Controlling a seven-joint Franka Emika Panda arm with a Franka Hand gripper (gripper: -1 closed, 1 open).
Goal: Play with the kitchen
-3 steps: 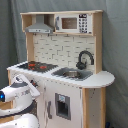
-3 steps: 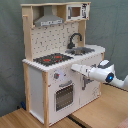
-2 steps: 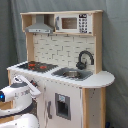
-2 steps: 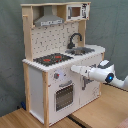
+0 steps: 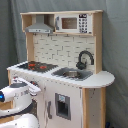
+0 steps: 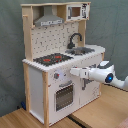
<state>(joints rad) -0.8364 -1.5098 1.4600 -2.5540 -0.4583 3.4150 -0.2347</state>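
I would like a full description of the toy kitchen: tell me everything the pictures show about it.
The toy kitchen stands upright on a wooden tabletop before a grey curtain. It looks like white panels with light-wood edges. On the counter are a black hob with red rings, a grey sink and a curved black tap. Above are a tile-patterned back, a grey hood and a small microwave. The front has knobs and a windowed oven door. The gripper reaches the front near the knobs; contact is unclear.
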